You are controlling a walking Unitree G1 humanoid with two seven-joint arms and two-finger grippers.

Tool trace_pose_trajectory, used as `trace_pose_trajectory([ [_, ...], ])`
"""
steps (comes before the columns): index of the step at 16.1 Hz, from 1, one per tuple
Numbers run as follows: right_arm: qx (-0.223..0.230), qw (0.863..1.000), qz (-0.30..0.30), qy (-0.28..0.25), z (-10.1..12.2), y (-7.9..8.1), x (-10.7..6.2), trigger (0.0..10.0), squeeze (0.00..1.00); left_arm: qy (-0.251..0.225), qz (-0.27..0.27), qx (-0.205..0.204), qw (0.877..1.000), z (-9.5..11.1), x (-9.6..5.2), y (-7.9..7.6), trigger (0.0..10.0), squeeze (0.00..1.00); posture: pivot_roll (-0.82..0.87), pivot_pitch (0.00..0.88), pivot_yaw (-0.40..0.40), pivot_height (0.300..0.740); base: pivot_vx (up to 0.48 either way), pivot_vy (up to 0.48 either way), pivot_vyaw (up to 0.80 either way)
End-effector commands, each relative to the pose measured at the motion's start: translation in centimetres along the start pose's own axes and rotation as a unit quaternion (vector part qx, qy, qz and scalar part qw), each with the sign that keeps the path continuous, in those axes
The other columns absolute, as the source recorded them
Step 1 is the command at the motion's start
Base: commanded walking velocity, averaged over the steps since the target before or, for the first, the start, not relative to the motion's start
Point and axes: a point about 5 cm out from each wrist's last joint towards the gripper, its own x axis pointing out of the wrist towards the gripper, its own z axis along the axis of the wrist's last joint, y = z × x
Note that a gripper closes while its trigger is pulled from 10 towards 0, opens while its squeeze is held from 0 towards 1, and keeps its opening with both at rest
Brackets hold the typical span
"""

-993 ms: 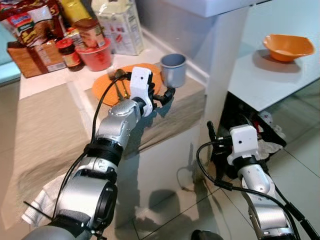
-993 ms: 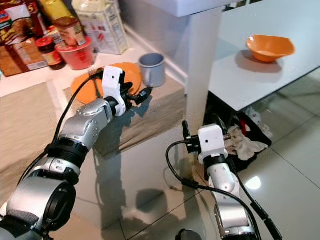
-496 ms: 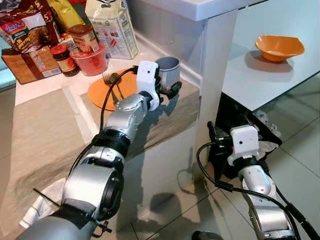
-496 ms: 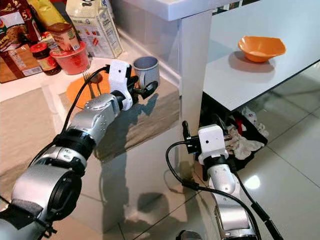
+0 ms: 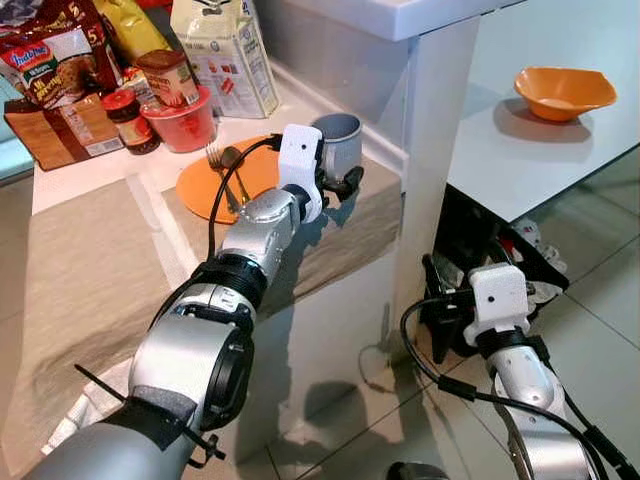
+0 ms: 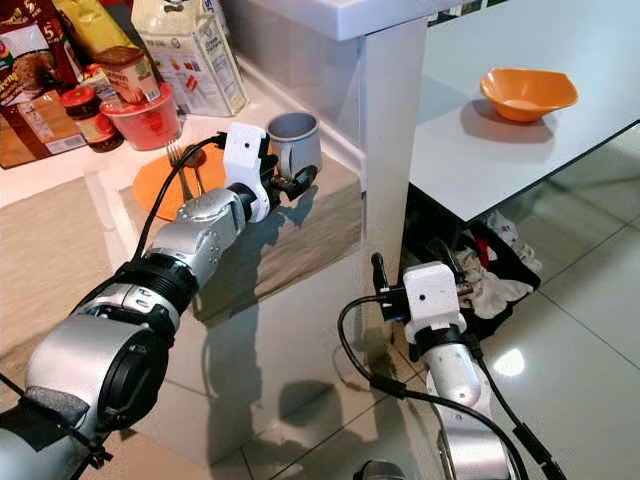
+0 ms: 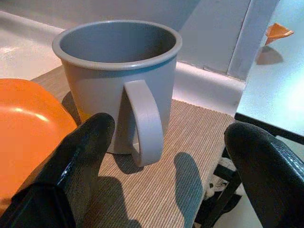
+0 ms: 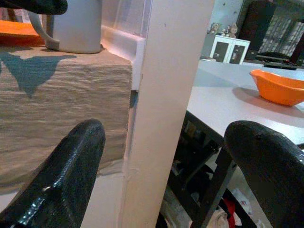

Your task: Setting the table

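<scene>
Left wrist view: grey mug [image 7: 116, 80] (handle foremost) before spread left pincer [image 7: 166, 156].

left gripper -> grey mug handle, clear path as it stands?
Probably yes. The left gripper is open just short of the grey mug, whose handle faces it between the two fingers. Nothing lies between them; the orange plate sits off to one side.
</scene>
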Motion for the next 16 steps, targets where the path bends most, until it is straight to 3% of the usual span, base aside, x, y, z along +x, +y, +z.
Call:
trace_pose_trajectory([
  [1, -0.003, 1.000, -0.002, -0.006, 0.6, -0.1, -0.1, 10.0, 0.00, -0.005, 0.009, 0.007, 1.000, 0.5, 0.1, 0.2, 10.0, 0.00, -0.28, 0.009, 0.149, 0.736, 0.000, 0.000, 0.00],
  [9, -0.007, 1.000, -0.002, 0.003, 0.5, -0.3, -0.9, 10.0, 0.00, -0.007, 0.012, -0.002, 1.000, 0.6, 0.4, -0.2, 10.0, 0.00, -0.30, 0.024, 0.154, 0.736, 0.000, 0.000, 0.00],
  [10, -0.007, 1.000, -0.003, 0.004, 0.5, -0.4, -1.0, 10.0, 0.00, -0.011, 0.015, -0.005, 1.000, 0.7, 0.4, -0.2, 0.0, 0.00, -0.30, 0.024, 0.153, 0.736, 0.000, 0.000, 0.00],
  [16, -0.009, 1.000, -0.002, 0.009, 0.4, -0.4, -1.2, 10.0, 0.00, -0.006, 0.021, -0.014, 1.000, 0.6, 0.4, 0.0, 0.0, 0.00, -0.30, 0.028, 0.152, 0.736, 0.000, 0.000, 0.00],
])
